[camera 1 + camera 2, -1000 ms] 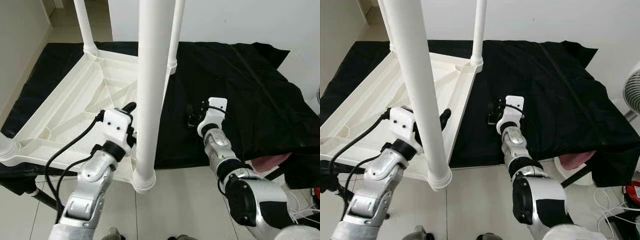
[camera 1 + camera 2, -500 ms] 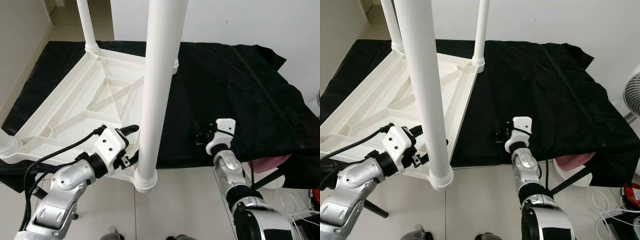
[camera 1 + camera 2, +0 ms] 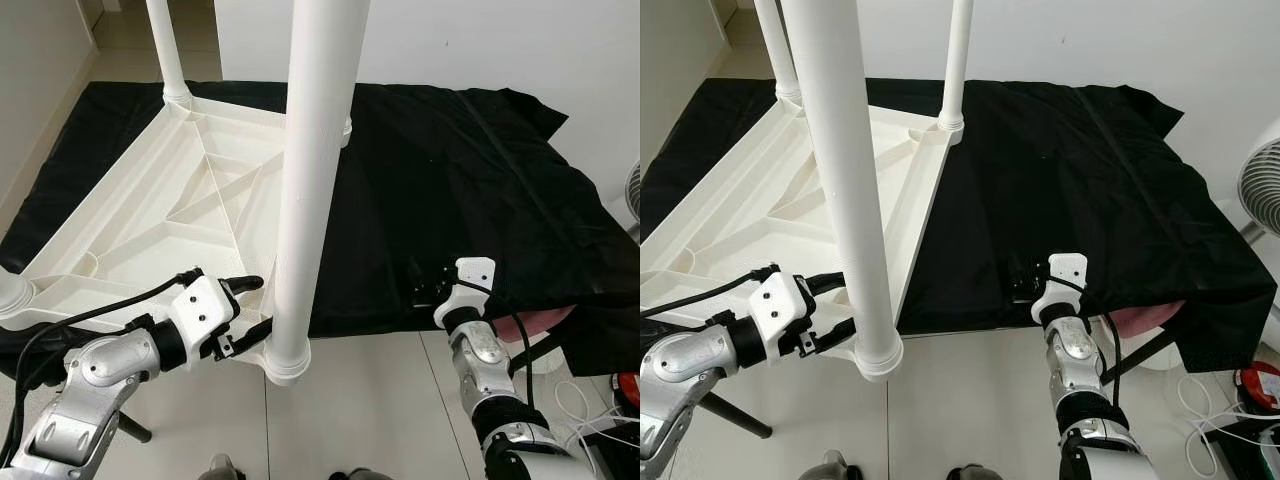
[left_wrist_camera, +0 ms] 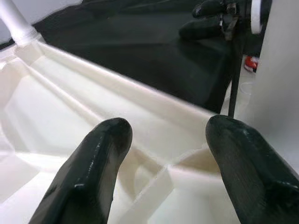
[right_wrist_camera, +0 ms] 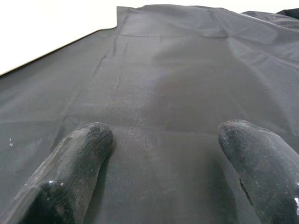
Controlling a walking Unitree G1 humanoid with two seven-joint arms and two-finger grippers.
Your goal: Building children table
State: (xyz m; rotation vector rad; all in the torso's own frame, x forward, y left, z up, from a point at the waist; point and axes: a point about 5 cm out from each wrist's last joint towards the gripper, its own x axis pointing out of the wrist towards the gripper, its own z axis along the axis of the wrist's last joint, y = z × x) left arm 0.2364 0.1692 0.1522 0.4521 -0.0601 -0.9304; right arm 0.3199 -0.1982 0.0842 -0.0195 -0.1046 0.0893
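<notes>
A wide black fabric sheet (image 3: 470, 160) covers a low platform and hangs over its near edge above the pale tiled floor (image 3: 370, 400). On the sheet's left half lies the white moulded-plastic children's table (image 3: 160, 215), upside down (its ribbed underside faces up), with round white legs standing upright from its corners. The nearest white tubular leg (image 3: 310, 180) rises from the near corner socket, and 2 more legs (image 3: 956, 60) stand at the far corners. The left gripper (image 3: 240, 300) sits at that near corner, just left of the nearest leg's base, its 2 black fingers (image 4: 100, 158) spread apart over the table's rim and inner ribs, closed on nothing. The right gripper (image 3: 1025, 280) is well apart from the table, over the sheet's near edge to the right, its 2 fingers (image 5: 79, 154) also spread wide above bare cloth. A pink object (image 3: 535, 325) peeks from beneath the sheet's overhang at the right.
</notes>
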